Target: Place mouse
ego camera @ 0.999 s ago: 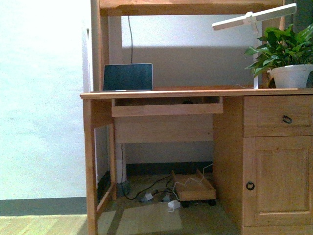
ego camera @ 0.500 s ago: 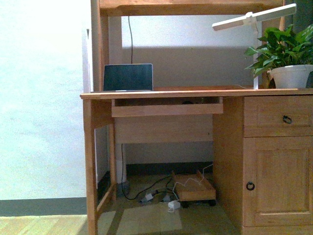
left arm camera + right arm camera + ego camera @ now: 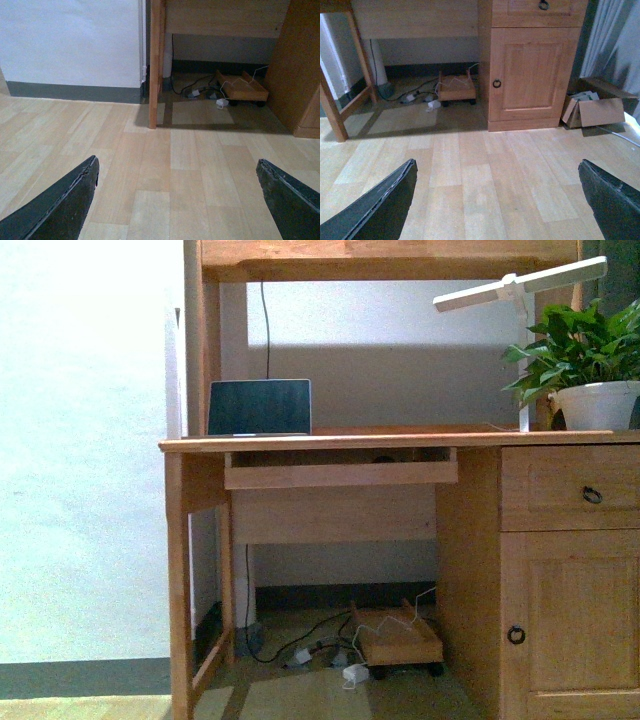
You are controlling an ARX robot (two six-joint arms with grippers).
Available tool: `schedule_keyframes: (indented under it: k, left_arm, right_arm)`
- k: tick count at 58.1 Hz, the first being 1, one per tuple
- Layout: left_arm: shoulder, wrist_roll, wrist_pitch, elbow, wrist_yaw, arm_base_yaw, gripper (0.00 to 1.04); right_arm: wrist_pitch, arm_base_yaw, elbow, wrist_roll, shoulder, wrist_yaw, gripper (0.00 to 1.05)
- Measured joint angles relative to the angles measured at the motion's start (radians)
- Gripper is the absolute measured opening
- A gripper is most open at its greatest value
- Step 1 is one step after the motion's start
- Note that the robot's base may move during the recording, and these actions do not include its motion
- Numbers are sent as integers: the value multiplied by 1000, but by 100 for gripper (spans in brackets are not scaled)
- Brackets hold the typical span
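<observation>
Dark mouse (image 3: 385, 456) lies on tray (image 3: 340, 475), far from gaping left claw (image 3: 176, 162) and right claw (image 3: 496, 162).

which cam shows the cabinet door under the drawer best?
Right wrist view: the whole cabinet door is in frame, seen nearly face-on, with its ring pull clear. The front view crops the door at the frame corner. The left wrist view catches only a sliver of the cabinet at the frame edge.

Desktop (image 3: 400, 440) open between laptop (image 3: 260, 406) and potted plant (image 3: 590, 380), lamp (image 3: 520, 285) overhanging right end, bare floor (image 3: 190, 165) ahead
</observation>
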Motion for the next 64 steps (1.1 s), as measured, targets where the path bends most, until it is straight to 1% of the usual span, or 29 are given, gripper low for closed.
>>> schedule_keyframes:
  k: [64]
  left_arm:
    - [0,0,0,0,0,0,97]
  right_arm:
    - [0,0,0,0,0,0,97]
